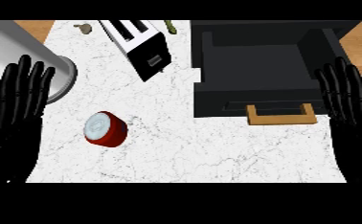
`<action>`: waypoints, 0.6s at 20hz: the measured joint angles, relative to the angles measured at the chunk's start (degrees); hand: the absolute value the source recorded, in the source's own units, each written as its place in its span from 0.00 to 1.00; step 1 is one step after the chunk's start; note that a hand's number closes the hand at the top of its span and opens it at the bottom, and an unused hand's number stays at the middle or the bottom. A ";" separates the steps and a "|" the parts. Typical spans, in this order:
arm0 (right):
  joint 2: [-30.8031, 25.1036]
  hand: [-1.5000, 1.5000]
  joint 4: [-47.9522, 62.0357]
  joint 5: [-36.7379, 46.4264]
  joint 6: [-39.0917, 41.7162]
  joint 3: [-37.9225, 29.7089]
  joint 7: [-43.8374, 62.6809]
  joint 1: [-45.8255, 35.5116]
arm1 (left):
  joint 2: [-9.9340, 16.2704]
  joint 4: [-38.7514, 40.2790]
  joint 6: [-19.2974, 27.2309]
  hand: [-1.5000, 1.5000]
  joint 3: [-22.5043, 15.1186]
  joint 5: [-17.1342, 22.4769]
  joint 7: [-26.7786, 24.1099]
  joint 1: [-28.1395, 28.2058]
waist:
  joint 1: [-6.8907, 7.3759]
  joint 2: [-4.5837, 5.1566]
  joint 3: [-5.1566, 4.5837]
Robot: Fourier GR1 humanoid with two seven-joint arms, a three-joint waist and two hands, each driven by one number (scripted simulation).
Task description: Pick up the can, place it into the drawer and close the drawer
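Table (212, 156): white marbled top, with wood-coloured surface showing beyond its far left and far right corners. The broadest open stretch lies along the near side, from the can across to the right edge.

Can (105, 128): red body, pale lid, standing upright on the table at near left, apart from everything else.

Drawer (254, 62): dark, pulled open at far right, interior showing bare. Its front panel faces near and carries a tan handle (280, 114) that juts over the table. Bare marble separates the can from the drawer front.

Toaster (141, 46): black and white, set at an angle at far centre, just left of the drawer. A paper-towel roll on a grey stand sits at the far left edge. Two small items lie at the far edge, too small to identify.

Left hand (21, 98): at the left edge, fingers straight and spread, holding nothing, overlapping the roll's near side. Right hand (343, 94): at the right edge beside the drawer, fingers straight, holding nothing.
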 measured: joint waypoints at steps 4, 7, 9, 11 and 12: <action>0.61 0.00 1.46 -0.66 -0.47 -1.62 -1.26 -1.08 | -0.70 0.90 -0.91 0.00 -1.46 0.19 -0.50 -1.00 | 0.57 -0.93 -0.83; 1.00 0.00 1.50 -0.98 -1.37 -2.47 0.95 -1.18 | -2.13 0.49 -0.18 0.00 -4.58 -1.34 2.39 0.06 | 0.68 -1.20 -1.09; 1.53 0.00 2.23 -0.88 -2.18 -2.39 4.42 0.53 | -2.63 1.42 1.08 0.00 -5.50 -2.58 7.14 1.83 | 0.69 -1.27 -1.15; 1.89 0.00 1.72 -0.47 -2.98 -2.08 7.86 1.88 | -2.89 0.89 1.93 0.00 -6.61 -3.88 10.97 3.44 | 0.77 -1.40 -1.20; 1.81 0.00 1.64 -0.90 -3.07 -2.51 9.26 1.96 | -3.00 0.51 2.29 0.00 -6.88 -4.18 13.11 3.42 | 0.80 -1.43 -1.22</action>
